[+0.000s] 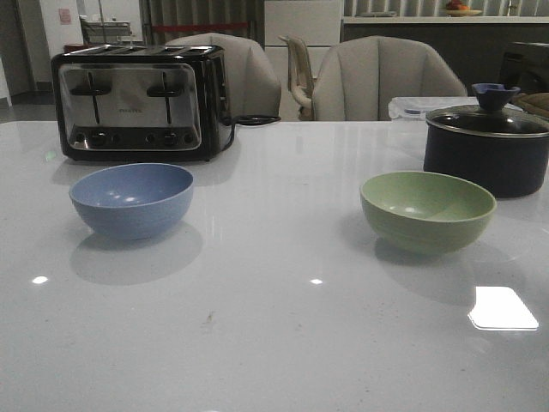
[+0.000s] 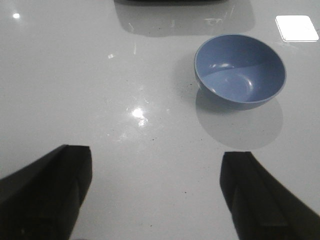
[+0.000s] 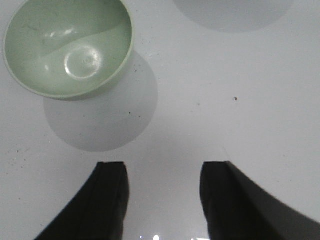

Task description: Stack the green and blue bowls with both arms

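Observation:
The dusty blue bowl (image 1: 132,199) stands upright and empty on the white table, at the left in the front view. The pale green bowl (image 1: 427,210) stands upright and empty at the right. Neither arm shows in the front view. In the left wrist view my left gripper (image 2: 156,172) is open and empty over bare table, with the blue bowl (image 2: 240,70) well ahead of it and off to one side. In the right wrist view my right gripper (image 3: 164,180) is open and empty, with the green bowl (image 3: 68,47) ahead and to the side.
A chrome and black toaster (image 1: 139,103) stands behind the blue bowl. A dark lidded pot (image 1: 487,146) stands just behind the green bowl. Chairs (image 1: 377,81) line the table's far edge. The two bowls stand far apart on the white table (image 1: 274,326).

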